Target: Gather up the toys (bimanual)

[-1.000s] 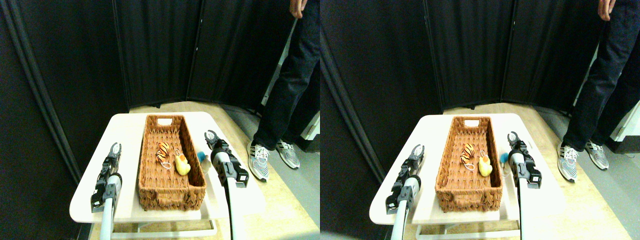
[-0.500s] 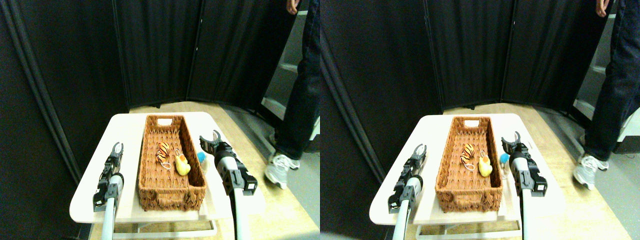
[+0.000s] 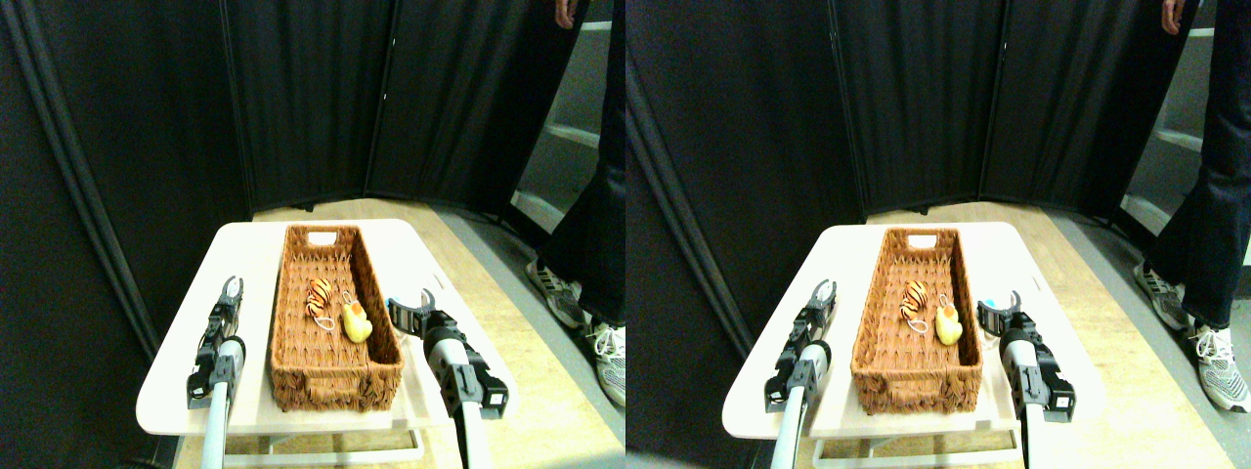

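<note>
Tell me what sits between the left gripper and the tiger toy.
Only the wicker basket's left wall stands between the left gripper and the tiger toy, besides bare white table. The stereo pair view shows it.

The right gripper (image 3: 411,305) hides the blue toy in the left half, and the person (image 3: 596,205) at 2 o'clock is cut off by the edge.

Wicker basket (image 3: 332,366) on table (image 3: 176,396) (white)
</note>
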Robot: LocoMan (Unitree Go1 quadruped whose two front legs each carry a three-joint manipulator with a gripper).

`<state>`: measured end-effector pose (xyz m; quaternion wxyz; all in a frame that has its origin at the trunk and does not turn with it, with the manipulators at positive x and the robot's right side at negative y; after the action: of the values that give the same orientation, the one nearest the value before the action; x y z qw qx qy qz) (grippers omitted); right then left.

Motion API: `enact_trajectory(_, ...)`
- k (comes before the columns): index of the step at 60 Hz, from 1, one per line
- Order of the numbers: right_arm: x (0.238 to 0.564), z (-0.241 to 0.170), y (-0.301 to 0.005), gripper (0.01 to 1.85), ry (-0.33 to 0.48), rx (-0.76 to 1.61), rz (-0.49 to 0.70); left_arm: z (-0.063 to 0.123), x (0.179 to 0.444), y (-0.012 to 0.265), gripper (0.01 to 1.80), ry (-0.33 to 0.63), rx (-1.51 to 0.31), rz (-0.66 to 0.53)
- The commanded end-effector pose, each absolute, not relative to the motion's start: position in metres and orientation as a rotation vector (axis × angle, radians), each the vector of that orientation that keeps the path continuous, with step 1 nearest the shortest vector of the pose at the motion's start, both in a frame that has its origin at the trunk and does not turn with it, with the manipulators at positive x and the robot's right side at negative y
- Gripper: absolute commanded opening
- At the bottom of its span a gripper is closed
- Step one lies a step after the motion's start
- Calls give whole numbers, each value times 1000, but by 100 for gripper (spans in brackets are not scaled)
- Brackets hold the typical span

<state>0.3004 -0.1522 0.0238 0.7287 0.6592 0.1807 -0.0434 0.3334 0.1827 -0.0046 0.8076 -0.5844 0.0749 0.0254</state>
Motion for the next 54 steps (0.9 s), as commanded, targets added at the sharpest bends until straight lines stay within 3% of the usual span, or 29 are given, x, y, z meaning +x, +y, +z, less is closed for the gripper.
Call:
enact_trajectory(1,303,17,-154,43,406,1476,-110,2,335,179,1,127,-1264,28)
enact_trajectory(13,306,9,-157,38,424,1507,-135,5,331,176,1,127,-1281,8)
enact_trajectory(37,310,-3,-157,76,489,1448,-184,7,326,177,1,122,-1245,-10)
enact_trajectory(54,318,-15,-161,62,490,1452,-238,10,324,175,1,117,-1254,-1)
